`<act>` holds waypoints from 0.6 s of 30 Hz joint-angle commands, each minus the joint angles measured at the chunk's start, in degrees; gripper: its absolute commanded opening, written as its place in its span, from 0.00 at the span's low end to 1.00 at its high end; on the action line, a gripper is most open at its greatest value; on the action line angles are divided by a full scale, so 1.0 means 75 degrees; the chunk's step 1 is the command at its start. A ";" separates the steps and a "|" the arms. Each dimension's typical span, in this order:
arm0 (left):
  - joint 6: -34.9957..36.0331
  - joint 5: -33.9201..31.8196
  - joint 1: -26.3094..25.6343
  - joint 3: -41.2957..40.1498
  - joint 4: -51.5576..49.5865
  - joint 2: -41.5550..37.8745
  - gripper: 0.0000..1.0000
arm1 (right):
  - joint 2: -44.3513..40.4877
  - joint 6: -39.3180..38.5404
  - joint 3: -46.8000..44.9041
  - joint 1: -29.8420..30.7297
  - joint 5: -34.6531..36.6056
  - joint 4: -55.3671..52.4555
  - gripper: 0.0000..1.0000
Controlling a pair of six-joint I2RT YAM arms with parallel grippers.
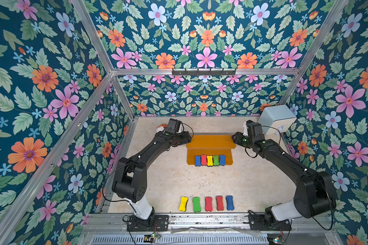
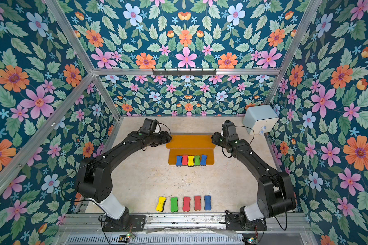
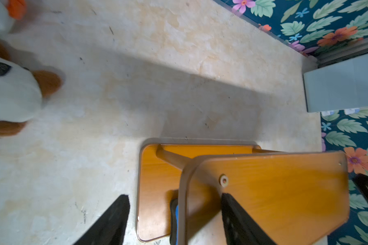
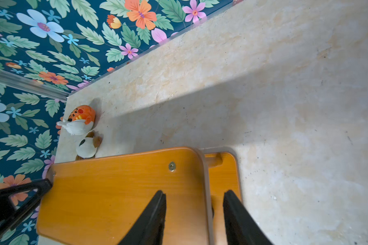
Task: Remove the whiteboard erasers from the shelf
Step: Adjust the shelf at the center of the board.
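The shelf [image 1: 210, 141] stands mid-table, its upper board bare in both top views. Several whiteboard erasers [image 1: 209, 160] stand in a row on its lower board: blue, red, yellow, green, blue. Several more erasers [image 1: 208, 203] lie in a row on the table near the front edge. My left gripper [image 3: 174, 195] hangs open over the shelf's left end, astride the upper board's edge, with a blue eraser [image 3: 175, 214] showing below. Over the right end, my right gripper [image 4: 194, 192] stands open above the board's edge. Neither holds anything.
A pale blue box [image 1: 277, 118] sits in the back right corner, close behind my right arm. Two plush toys [image 4: 81, 121] [image 4: 87, 145] lie at the back left by the wall. A hook rail [image 1: 203, 72] runs along the back frame.
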 commanded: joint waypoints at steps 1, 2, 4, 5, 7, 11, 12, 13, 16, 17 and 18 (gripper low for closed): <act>-0.0038 0.0463 0.0004 -0.0150 0.0224 -0.0126 0.69 | 0.0107 0.0058 -0.0046 -0.0010 -0.0294 0.0255 0.49; -0.0047 0.0444 0.0006 -0.0191 0.0224 -0.0145 0.68 | 0.0148 0.0103 -0.0075 -0.0011 -0.0417 0.0351 0.49; -0.0041 0.0427 0.0023 -0.0235 0.0212 -0.0175 0.66 | 0.0211 0.0164 -0.0082 -0.0012 -0.0625 0.0494 0.48; -0.0060 0.0426 0.0021 -0.0237 0.0212 -0.0165 0.66 | 0.0236 0.0177 -0.0081 -0.0011 -0.0688 0.0548 0.47; -0.0065 0.0460 0.0023 -0.0246 0.0232 -0.0168 0.65 | 0.0228 0.0206 -0.0136 -0.0005 -0.0780 0.0658 0.46; -0.0067 0.0450 0.0020 -0.0302 0.0260 -0.0174 0.63 | 0.0291 0.0271 -0.0100 0.0005 -0.0879 0.0850 0.42; -0.0069 0.0462 0.0017 -0.0328 0.0259 -0.0169 0.63 | 0.0344 0.0274 -0.0047 0.0002 -0.0906 0.0883 0.41; -0.0064 0.0451 0.0023 -0.0348 0.0258 -0.0188 0.63 | 0.0401 0.0271 0.0003 0.0014 -0.0929 0.0898 0.40; -0.0065 0.0367 0.0023 -0.0389 0.0215 -0.0246 0.63 | 0.0681 0.0254 0.0296 0.0047 -0.0985 0.0918 0.40; -0.0063 0.0332 0.0023 -0.0395 0.0194 -0.0273 0.63 | 0.0817 0.0231 0.0423 0.0062 -0.1011 0.0918 0.39; -0.0065 0.0294 0.0023 -0.0433 0.0189 -0.0309 0.62 | 0.0956 0.0217 0.0565 0.0092 -0.1043 0.0908 0.39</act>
